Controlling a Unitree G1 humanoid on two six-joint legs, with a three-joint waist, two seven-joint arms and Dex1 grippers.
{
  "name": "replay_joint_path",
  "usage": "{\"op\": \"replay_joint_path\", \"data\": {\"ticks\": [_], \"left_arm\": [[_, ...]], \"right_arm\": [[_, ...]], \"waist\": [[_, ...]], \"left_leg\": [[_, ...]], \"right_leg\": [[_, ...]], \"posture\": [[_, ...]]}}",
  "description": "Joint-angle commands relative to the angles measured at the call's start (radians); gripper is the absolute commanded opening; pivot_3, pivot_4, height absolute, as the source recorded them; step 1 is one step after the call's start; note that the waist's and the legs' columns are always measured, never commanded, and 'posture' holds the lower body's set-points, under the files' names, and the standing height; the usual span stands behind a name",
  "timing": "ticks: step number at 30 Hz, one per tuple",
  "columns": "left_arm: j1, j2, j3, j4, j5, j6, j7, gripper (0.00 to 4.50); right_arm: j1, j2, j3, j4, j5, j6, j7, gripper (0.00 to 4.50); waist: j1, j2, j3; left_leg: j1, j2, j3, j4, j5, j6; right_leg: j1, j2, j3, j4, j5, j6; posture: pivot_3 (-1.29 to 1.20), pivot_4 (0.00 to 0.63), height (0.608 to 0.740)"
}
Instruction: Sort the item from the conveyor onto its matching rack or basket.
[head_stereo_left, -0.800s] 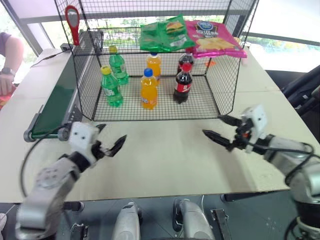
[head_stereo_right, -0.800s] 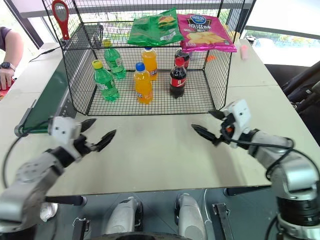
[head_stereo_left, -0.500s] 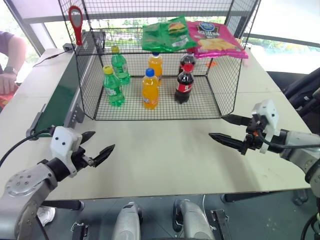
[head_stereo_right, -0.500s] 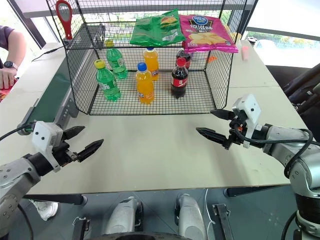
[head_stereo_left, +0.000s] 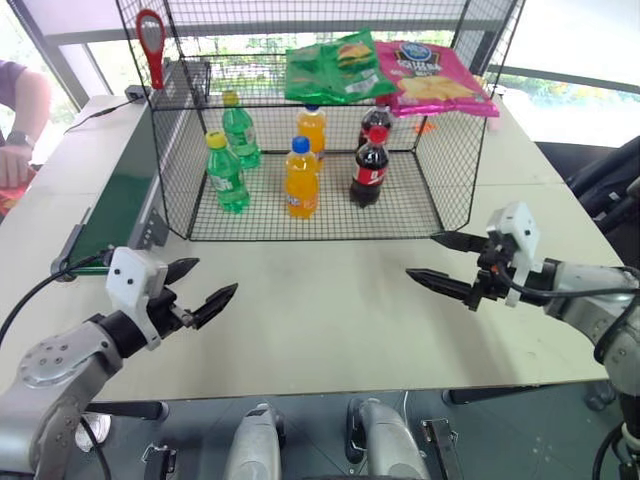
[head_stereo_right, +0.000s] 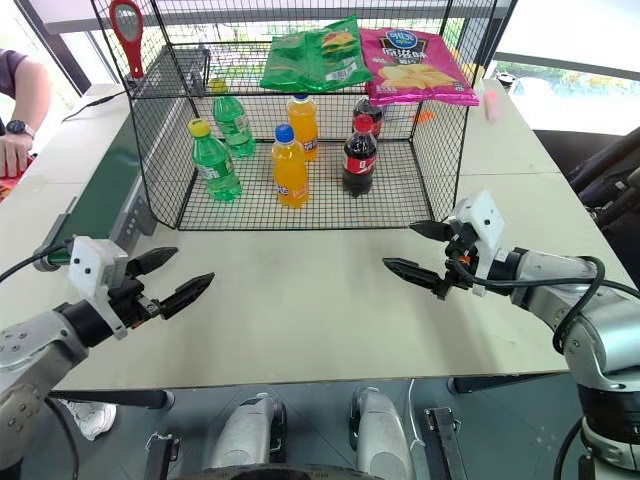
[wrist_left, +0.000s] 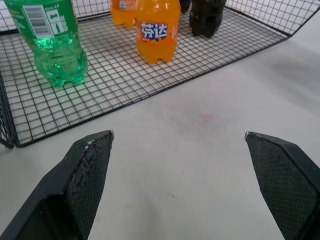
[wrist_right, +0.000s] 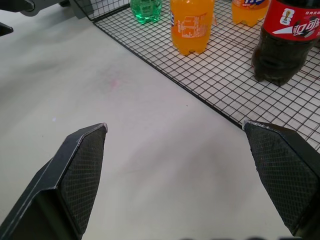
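The item is out of view. The conveyor (head_stereo_left: 115, 205), a dark green belt in a grey frame, runs along the left side of the mesh cage with nothing on the stretch I see. The rack (head_stereo_left: 260, 104), the cage's flat upper wire shelf, carries a green chip bag (head_stereo_left: 330, 68) and a pink chip bag (head_stereo_left: 432, 75). My left gripper (head_stereo_left: 215, 277) hovers open over the bare table near the conveyor's near end. My right gripper (head_stereo_left: 421, 255) hovers open before the cage's right front corner. Both are empty, as the left wrist (wrist_left: 177, 135) and right wrist (wrist_right: 175, 125) views confirm.
Several bottles stand on the cage's mesh floor (head_stereo_left: 400, 215): green (head_stereo_left: 225, 175), orange (head_stereo_left: 299, 180) and cola (head_stereo_left: 369, 168). A red paddle-shaped object (head_stereo_left: 150, 40) hangs on the cage's upper left side. A person's arm (head_stereo_left: 20, 110) rests at the far left.
The left hand drew back toward the left, then edged in again. The right hand shifted slightly left. Both grippers stayed open and empty.
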Motion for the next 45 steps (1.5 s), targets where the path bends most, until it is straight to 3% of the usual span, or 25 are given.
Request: {"op": "replay_joint_path", "data": {"ticks": [1, 45], "left_arm": [[-0.004, -0.002, 0.000, -0.013, -0.025, 0.002, 0.011, 4.44], [-0.036, 0.002, -0.036, -0.026, -0.070, 0.015, 0.092, 4.44]], "right_arm": [[-0.014, 0.002, -0.016, -0.018, -0.006, -0.024, -0.006, 4.50], [-0.045, 0.034, 0.023, 0.010, -0.048, -0.047, -0.010, 4.50]], "waist": [[0.000, 0.000, 0.000], [0.000, 0.000, 0.000]], "left_leg": [[0.000, 0.000, 0.000, 0.000, 0.000, 0.000], [0.001, 0.000, 0.000, 0.000, 0.000, 0.000]], "right_leg": [[0.000, 0.000, 0.000, 0.000, 0.000, 0.000], [0.001, 0.000, 0.000, 0.001, 0.001, 0.000]], "posture": [[0.00, 0.150, 0.740], [0.00, 0.150, 0.740]]}}
